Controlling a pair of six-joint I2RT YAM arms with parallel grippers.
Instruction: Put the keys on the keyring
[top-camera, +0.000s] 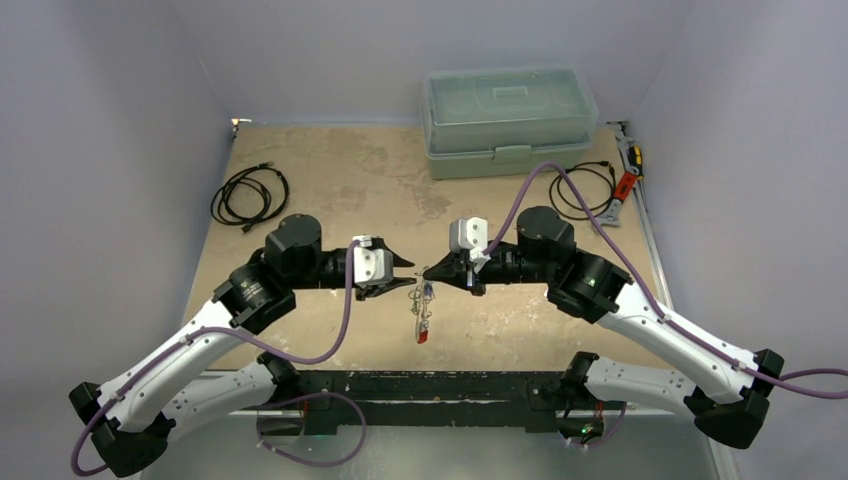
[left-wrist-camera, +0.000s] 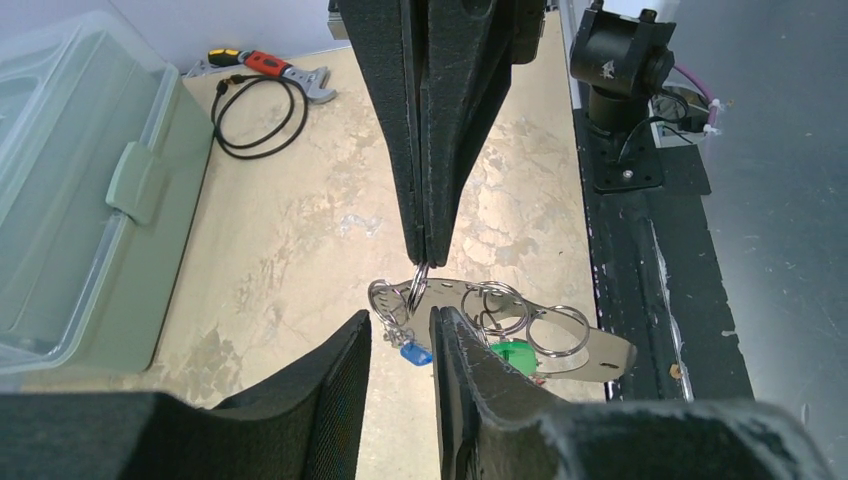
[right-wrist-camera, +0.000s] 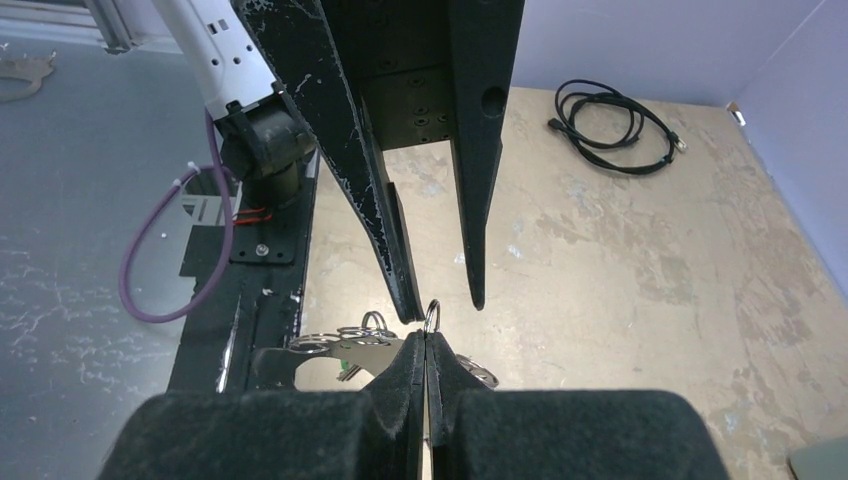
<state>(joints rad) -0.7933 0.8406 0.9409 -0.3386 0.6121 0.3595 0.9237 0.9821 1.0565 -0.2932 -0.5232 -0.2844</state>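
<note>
Scuffed tan tabletop (top-camera: 330, 190) between pale walls. At the back, translucent lidded box (top-camera: 508, 120), shut, contents not discernible. Well in front of the box, toward the arm bases: keys (top-camera: 422, 318) in a bunch, blue and green heads, red tag. Right gripper (right-wrist-camera: 427, 342) pinched fully closed on a small ring (left-wrist-camera: 420, 280) atop the bunch. Left gripper (left-wrist-camera: 400, 318) partly spread just beneath that ring, nothing clamped.

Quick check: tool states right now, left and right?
Left tool: open, nothing gripped.
Right tool: shut on a small metal ring.
</note>
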